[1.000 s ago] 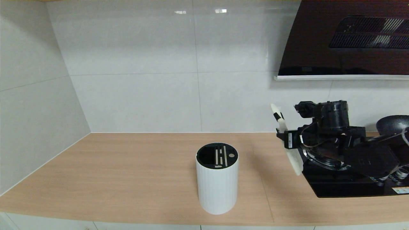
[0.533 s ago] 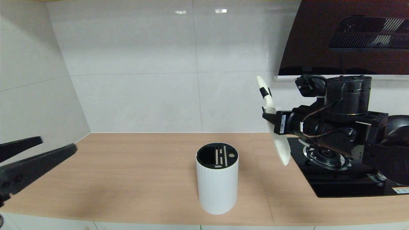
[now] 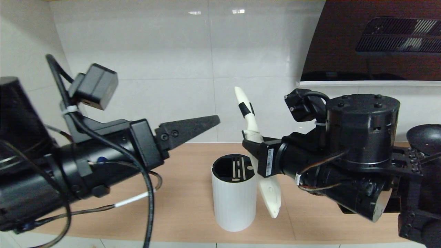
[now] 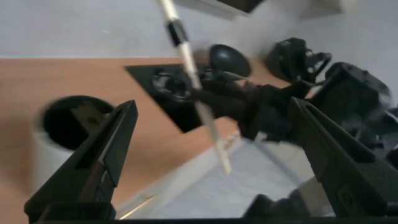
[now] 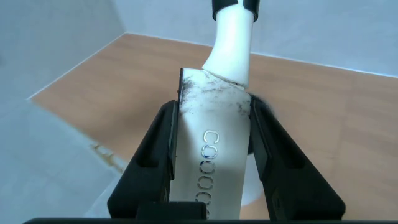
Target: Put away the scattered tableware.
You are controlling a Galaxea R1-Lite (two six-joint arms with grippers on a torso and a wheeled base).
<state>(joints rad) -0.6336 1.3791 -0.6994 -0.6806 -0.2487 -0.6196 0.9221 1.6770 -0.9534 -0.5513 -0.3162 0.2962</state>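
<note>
Right pincer (image 3: 255,148) pinches the white knife (image 3: 271,194) near the top of its blade. Handle up, tip down, slightly tilted. The blade hangs just beside the holder (image 3: 234,203), to the right of its slotted top. Left pincer (image 4: 212,106) is spread wide, hovering left of the holder above the surface (image 3: 179,210).

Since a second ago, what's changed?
The right gripper, shut on the knife, carried it left from over the stove to just right of the holder, blade down. The left gripper came in from the left, open, and now points toward the knife. The holder stayed put, and the grip on the knife is unchanged.
</note>
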